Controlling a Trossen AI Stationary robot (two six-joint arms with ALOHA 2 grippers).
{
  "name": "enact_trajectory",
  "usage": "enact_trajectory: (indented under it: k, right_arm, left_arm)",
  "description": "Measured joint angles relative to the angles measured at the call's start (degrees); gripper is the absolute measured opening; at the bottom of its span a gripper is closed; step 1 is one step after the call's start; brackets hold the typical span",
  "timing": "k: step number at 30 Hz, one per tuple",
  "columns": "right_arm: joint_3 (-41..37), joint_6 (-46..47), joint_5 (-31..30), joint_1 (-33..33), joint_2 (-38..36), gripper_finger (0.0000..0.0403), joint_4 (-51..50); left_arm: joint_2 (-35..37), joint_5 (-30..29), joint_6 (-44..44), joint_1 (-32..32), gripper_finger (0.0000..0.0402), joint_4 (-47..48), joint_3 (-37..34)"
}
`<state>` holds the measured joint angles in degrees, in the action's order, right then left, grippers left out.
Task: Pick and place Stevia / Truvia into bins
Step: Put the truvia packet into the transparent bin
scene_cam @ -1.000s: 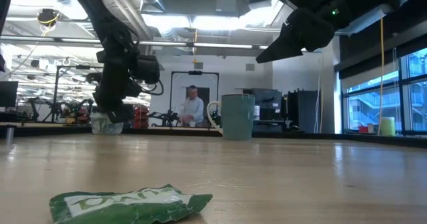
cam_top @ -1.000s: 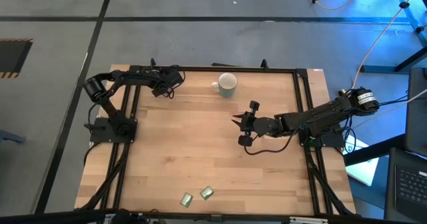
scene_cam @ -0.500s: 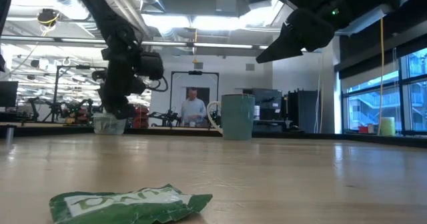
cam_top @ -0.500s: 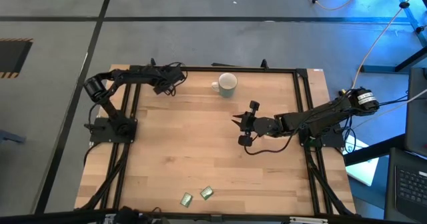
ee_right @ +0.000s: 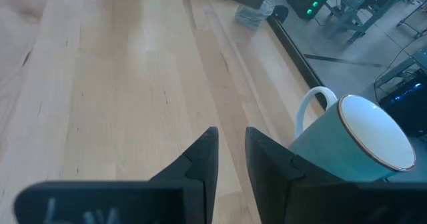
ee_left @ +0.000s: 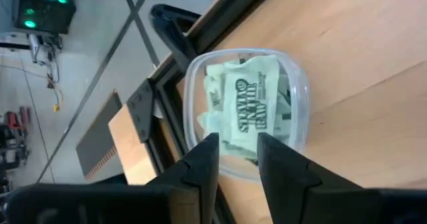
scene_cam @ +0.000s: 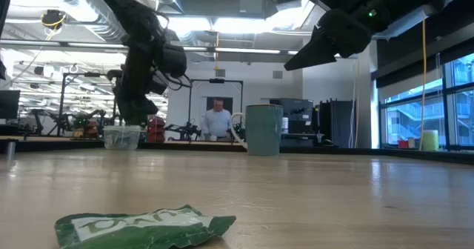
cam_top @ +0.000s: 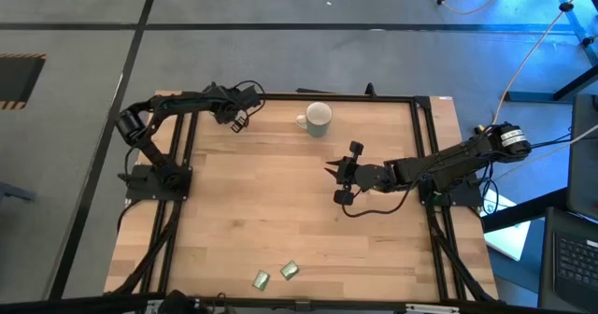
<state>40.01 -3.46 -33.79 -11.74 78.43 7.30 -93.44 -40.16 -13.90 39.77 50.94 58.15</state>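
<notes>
the left tool (ee_left: 235,159) hangs just above the clear cup (ee_left: 245,111) at the upper left of the counter (cam_top: 280,202) in the high view, its fingers slightly spread and empty. the cup holds several green-and-white packets (ee_left: 248,107). two more packets (cam_top: 276,275) lie near the counter's lower edge. the right tool (cam_top: 334,181) hovers mid-counter, below the mug (cam_top: 318,119), fingers a little apart, holding nothing.

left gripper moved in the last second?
Yes. In the high view the left gripper has shifted toward the mug, along the table's far edge, over the clear cup.
</notes>
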Motion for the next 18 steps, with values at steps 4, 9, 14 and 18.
enact_trajectory:
  k: [4, 9, 14, 18]
  right_arm:
    - [0.0, 0.0, 0.0, 0.0, 0.0, 0.0079, -0.2]
    - [0.0, 0.2, 0.0, 0.0, 0.0, 0.0079, -0.4]
    - [0.0, 0.0, 0.0, 0.0, 0.0, 0.0079, -1.0]
    - [0.0, -0.3, 0.0, 0.0, 0.0, 0.0079, -1.3]
  left_arm:
    - [3.5, 0.0, -0.3, -1.4, 0.0097, 0.6, 0.0]
    - [11.2, 3.3, -1.6, -5.2, 0.0093, 0.0, 0.0]
    - [20.4, 10.6, -2.0, -12.4, 0.0095, -6.7, -3.4]
    - [26.7, 17.4, -1.9, -19.8, 0.0091, -15.5, -7.6]
